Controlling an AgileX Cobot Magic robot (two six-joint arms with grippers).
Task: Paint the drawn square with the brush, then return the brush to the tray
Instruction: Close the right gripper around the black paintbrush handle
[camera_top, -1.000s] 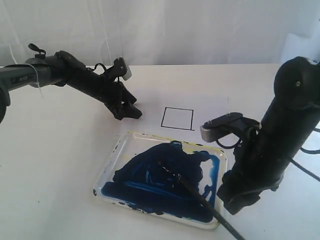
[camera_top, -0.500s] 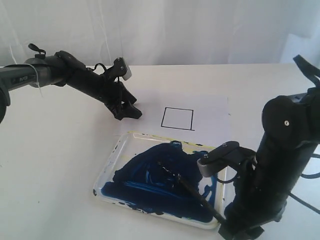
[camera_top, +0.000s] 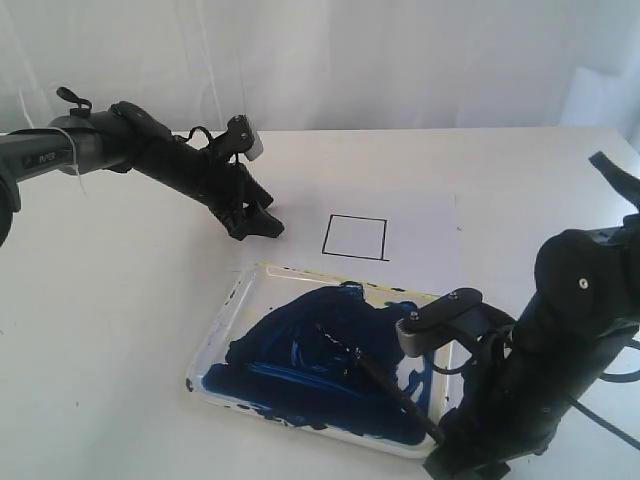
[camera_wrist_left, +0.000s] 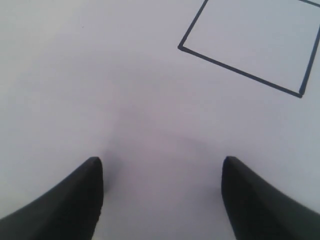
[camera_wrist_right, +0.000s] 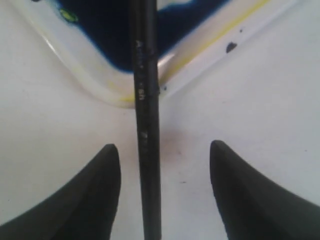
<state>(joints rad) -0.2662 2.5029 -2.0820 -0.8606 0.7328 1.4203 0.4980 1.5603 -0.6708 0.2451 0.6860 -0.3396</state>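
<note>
Black brush (camera_wrist_right: 145, 100) handle found between spread fingers of right tool (camera_wrist_right: 162, 145), dropped low over past second; tray (camera_wrist_right: 196, 57) rim just ahead. Judged ready to pinch. Left tool (camera_wrist_left: 161, 160) spread, unmoved; drawn square (camera_wrist_left: 252, 42) ahead, unpainted.

The white tray (camera_top: 222, 330) carries dark blue smears and a yellowish rim, the brush (camera_wrist_right: 145, 100) is black, and the drawn square (camera_top: 356, 237) is black-outlined white.
</note>
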